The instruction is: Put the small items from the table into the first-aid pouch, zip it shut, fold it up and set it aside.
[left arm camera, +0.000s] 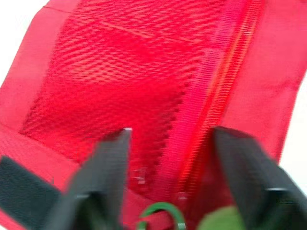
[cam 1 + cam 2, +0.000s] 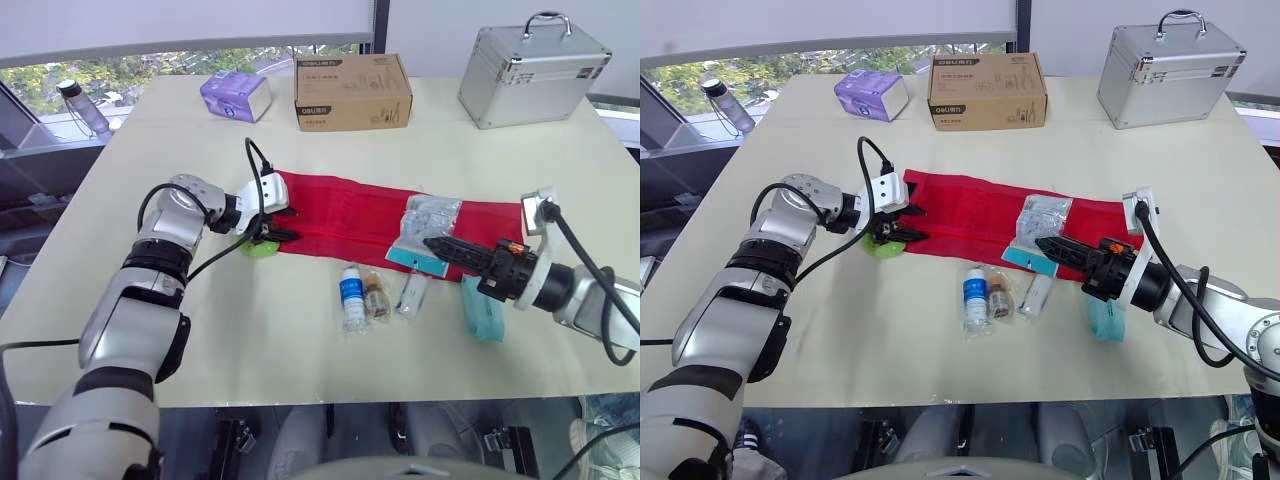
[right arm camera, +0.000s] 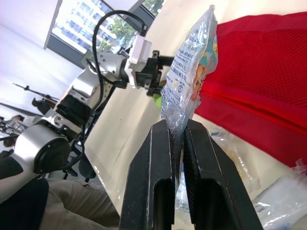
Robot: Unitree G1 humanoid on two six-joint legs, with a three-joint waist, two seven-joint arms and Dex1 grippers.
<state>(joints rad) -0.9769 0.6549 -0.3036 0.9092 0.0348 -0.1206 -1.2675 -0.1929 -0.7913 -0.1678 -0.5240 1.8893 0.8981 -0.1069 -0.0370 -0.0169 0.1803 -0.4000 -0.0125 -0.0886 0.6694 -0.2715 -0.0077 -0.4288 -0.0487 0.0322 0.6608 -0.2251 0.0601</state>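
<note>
Packing step in hand, by the look of it. Long red mesh-fabric first-aid pouch (image 2: 350, 218) spread flat in the middle of the beige counter (image 2: 250, 340), not yet zipped. Over its right part, the right tool (image 2: 430, 243) closed on a clear plastic packet with blue print (image 2: 430, 215). At its left end, the left tool (image 2: 280, 228) with fingers apart, one on each side of the zipper line.

Next, probably: find the opening and slide the packet in. Small white bottle with blue label (image 2: 351, 295) lying just near of the pouch among other small items. "deli" readable on the brown cardboard box (image 2: 352, 92) at the far side.
</note>
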